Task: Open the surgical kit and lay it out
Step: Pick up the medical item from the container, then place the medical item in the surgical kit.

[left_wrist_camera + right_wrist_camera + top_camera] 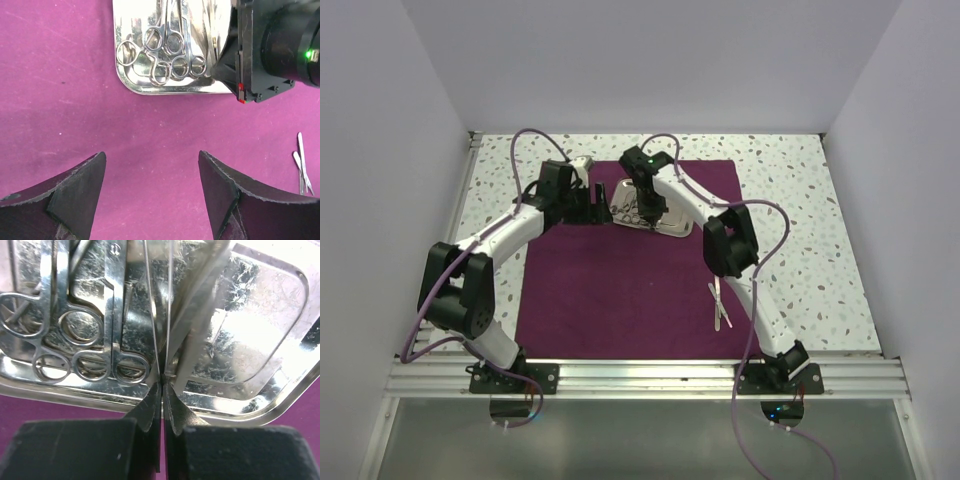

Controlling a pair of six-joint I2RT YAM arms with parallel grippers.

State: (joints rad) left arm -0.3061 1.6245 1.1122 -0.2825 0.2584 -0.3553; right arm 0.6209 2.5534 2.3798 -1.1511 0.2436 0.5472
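The dark purple cloth [620,290] lies spread flat, with the shiny steel tray [672,228] on its far part. Ring-handled scissors and forceps [165,55] lie bunched in the tray's left half [75,340]. My right gripper [162,385] reaches down into the tray, its fingertips pressed together on the near end of a thin silver instrument [167,315] that runs away from them. My left gripper [152,165] hovers open over bare cloth just left of the tray, holding nothing. Two slim silver instruments lie crossed on the cloth at the right.
The cloth sits on a speckled white tabletop [800,200] enclosed by white walls. The right arm's black wrist [270,50] stands close to the left gripper, over the tray's middle. The crossed instruments lie beside the right upper arm.
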